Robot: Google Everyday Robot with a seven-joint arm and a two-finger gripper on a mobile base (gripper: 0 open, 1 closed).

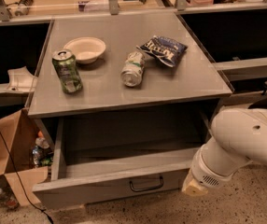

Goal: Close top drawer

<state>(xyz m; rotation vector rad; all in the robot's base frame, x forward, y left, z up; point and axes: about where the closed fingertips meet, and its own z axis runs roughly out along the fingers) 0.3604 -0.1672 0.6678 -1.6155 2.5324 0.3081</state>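
Observation:
The top drawer is pulled far out from under the grey table top. Its grey front faces me, with a small black loop handle at centre, and the inside looks empty. My white arm comes in from the right. My gripper shows only as a beige tip low at the arm's end, just in front of the right end of the drawer front and right of the handle. Whether it touches the front cannot be told.
On the table top stand a green can and a white bowl, with a can lying on its side and a blue snack bag. An open cardboard box with bottles sits on the floor at left.

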